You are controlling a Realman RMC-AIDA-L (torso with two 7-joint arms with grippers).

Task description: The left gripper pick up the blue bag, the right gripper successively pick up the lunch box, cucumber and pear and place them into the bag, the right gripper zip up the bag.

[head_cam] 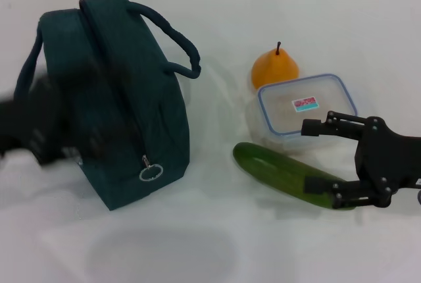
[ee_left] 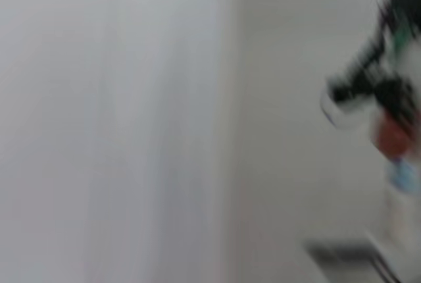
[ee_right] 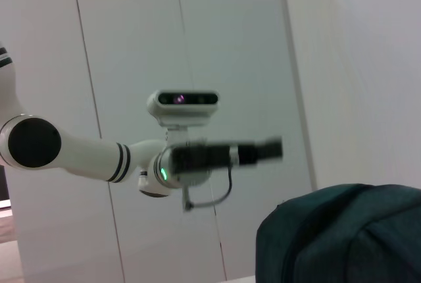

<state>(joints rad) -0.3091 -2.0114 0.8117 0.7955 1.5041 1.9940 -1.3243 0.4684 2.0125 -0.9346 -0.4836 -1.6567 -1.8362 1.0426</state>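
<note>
The black right gripper hangs with fingers spread wide, the long green cucumber at its lower fingertip. Just behind sits the clear blue-rimmed lunch box, then the orange pear. Far left, the blurred left gripper meets the dark teal fabric bag; its fingers are open.

the right gripper is black, with jointed metal fingers. the left arm is white with black bands and a green light.
</note>
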